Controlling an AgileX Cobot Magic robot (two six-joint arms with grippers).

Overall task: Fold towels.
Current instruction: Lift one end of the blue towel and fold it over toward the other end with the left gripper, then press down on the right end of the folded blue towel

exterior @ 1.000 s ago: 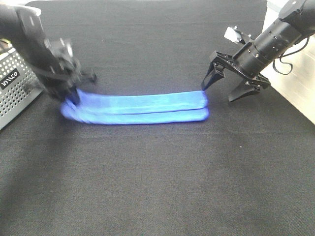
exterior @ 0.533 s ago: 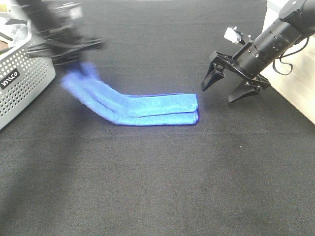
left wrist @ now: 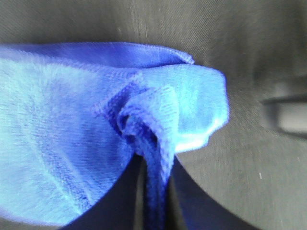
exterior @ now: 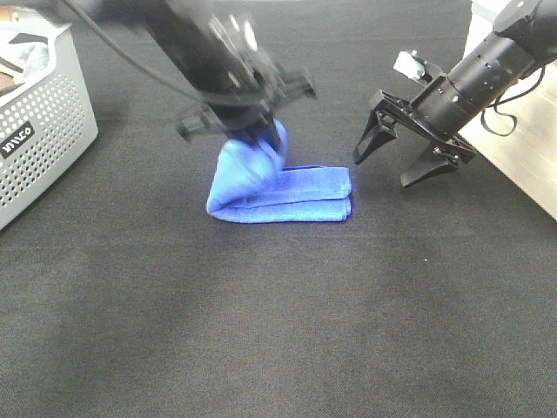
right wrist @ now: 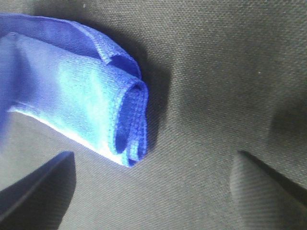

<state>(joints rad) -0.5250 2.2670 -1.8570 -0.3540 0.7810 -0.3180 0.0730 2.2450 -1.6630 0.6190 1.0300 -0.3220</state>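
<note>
Because the blue towel is soft, light and floppy, its bunched edge suits the left gripper, clamped on it; the right gripper hangs spread wide.

The black cloth-covered table carries a folded blue terry towel near its centre and a grey perforated plastic basket at ten o'clock.

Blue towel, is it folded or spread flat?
Mid-fold: the left claw holds one end of the towel lifted over the rest, which lies as a doubled strip on the mat.
</note>
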